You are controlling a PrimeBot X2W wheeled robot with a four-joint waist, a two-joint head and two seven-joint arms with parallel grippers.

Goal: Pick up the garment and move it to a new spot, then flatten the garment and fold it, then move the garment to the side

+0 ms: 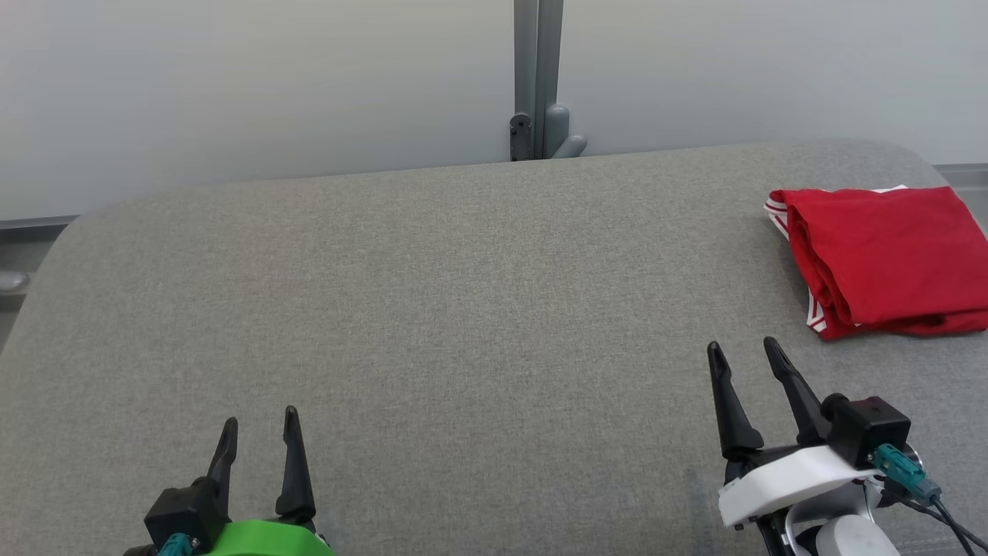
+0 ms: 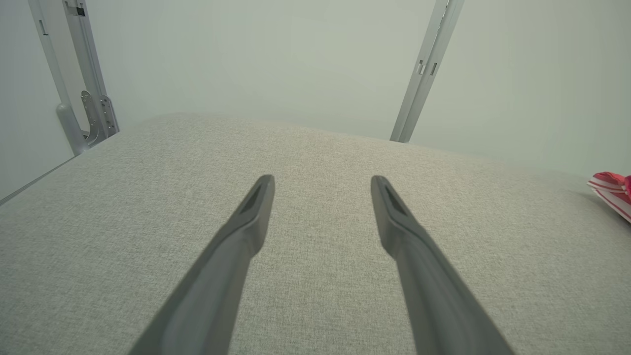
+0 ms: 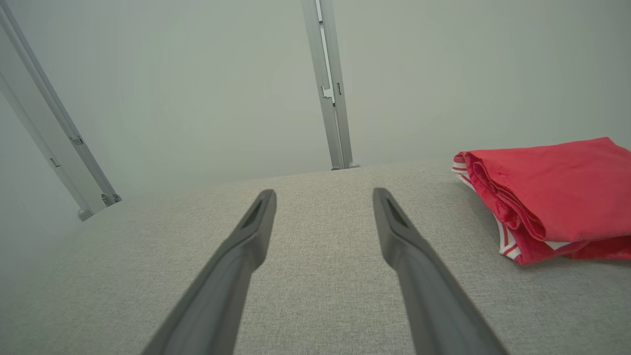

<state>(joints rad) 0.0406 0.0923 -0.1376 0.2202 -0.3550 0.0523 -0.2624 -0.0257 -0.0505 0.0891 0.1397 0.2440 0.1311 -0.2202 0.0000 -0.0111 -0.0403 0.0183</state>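
Note:
The garment (image 1: 884, 259) is red with red-and-white striped trim and lies folded in a compact stack at the far right of the grey padded table (image 1: 432, 309). My right gripper (image 1: 745, 349) hovers open a little in front and to the left of it, apart from the cloth. In the right wrist view the garment (image 3: 552, 195) sits right of the open fingers (image 3: 394, 231). My left gripper (image 1: 259, 417) stands open at the lower left, nothing between its fingers. A sliver of the garment (image 2: 613, 190) shows at the right edge of the left wrist view.
A pale wall runs behind the table, with a grey metal post and bracket (image 1: 539, 116) at the middle of the far edge. The table's rounded corners fall away at the left (image 1: 46, 255) and right. Another post (image 2: 84, 98) stands at the far left.

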